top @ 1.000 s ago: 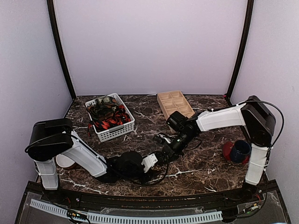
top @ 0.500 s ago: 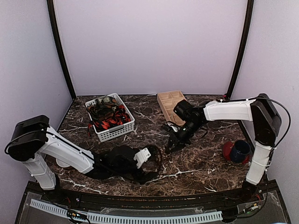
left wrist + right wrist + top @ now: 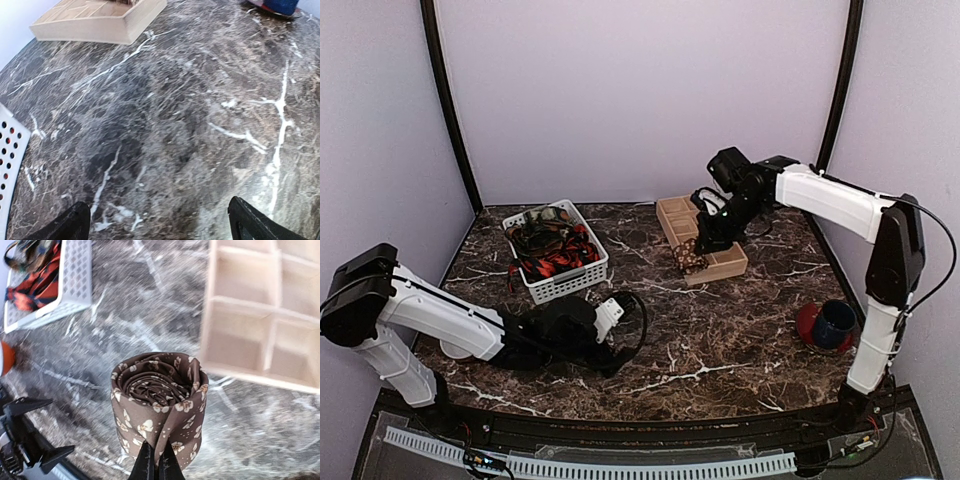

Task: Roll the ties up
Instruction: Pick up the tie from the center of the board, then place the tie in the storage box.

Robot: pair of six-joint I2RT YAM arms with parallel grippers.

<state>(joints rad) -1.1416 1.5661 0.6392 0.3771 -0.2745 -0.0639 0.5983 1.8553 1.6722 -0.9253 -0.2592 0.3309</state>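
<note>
We see the right end effector (image 3: 154, 461) clenched on the rolled brown tie (image 3: 159, 400), held at its tips just beside the wooden tray (image 3: 250, 315). The left end effector (image 3: 160, 227) is spread wide and grasps nothing, low over the counter (image 3: 190, 125). The other ties (image 3: 552, 252) lie in the white basket (image 3: 10, 160) to its left.

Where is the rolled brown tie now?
In the top view the tie is right of centre, held by the right gripper at the near-left corner of the wooden tray.
</note>
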